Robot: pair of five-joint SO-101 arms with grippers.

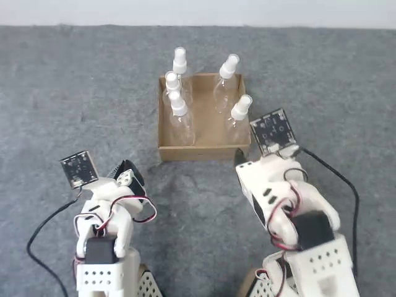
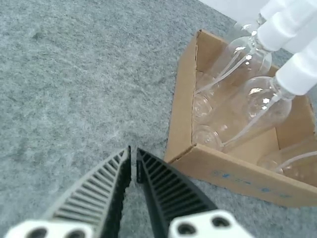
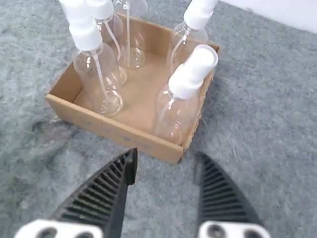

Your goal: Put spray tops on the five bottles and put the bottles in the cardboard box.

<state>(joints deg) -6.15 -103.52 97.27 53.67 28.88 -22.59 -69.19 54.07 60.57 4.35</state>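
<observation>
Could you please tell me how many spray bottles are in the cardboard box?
5: three bottles along the left wall of the cardboard box, two along its right wall.

Boxed bottles (image 1: 184, 127), five.
Standing in cardboard box (image 1: 204, 151): three along left wall, two along right wall. Box on table (image 1: 74, 93), toward far edge.

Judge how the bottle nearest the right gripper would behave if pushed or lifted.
The bottle looks clear and empty, so probably light for its size. Tall, narrow, with its spray top high up, it would likely tip if pushed near the top, though the cardboard box wall beside it may catch it. Its smooth surface could be slippery.
</observation>
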